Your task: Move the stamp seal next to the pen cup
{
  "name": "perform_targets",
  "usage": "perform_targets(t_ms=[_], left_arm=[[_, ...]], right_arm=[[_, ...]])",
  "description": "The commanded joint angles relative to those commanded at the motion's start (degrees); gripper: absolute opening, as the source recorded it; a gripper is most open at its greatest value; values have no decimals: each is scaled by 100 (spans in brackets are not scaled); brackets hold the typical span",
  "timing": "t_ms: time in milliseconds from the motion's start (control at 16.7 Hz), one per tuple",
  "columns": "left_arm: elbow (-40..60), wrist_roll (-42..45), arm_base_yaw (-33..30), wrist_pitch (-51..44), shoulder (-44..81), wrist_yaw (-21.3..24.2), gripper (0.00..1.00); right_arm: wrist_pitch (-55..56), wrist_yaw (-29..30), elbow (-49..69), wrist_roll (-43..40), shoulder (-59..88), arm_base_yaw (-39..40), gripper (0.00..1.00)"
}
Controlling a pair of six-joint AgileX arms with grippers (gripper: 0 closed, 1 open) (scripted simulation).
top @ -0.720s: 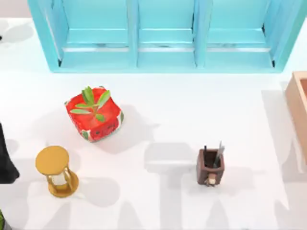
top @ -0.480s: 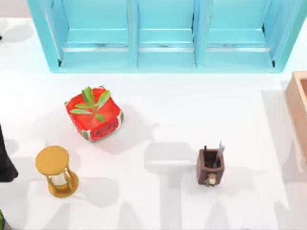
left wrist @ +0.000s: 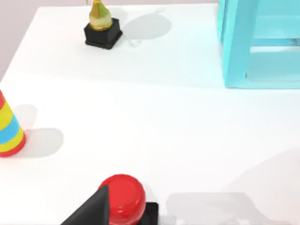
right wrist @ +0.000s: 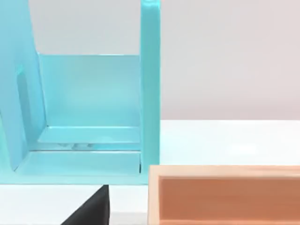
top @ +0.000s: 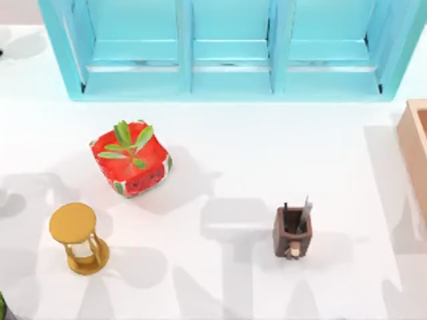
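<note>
Left gripper [left wrist: 93,211] hangs right over the stamp [left wrist: 123,198] at the bottom edge of its wrist view, one dark finger against the red knob; I cannot tell whether the fingers are apart or closed. Over in the lower right of the top view stands the pen cup [top: 292,232], well apart. A grip on that rounded, glossy knob could slip, I'd say, or the carried stamp could clip the hourglass [top: 77,237] or plant pot [top: 131,159].
</note>
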Motion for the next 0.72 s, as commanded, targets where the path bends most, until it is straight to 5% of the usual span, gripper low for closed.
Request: perform_targets(t_ms=[720], left_arm=[[5208, 874, 705, -4302, 6330, -2, 100]], right_arm=[[0, 0, 0, 0, 0, 0, 100]])
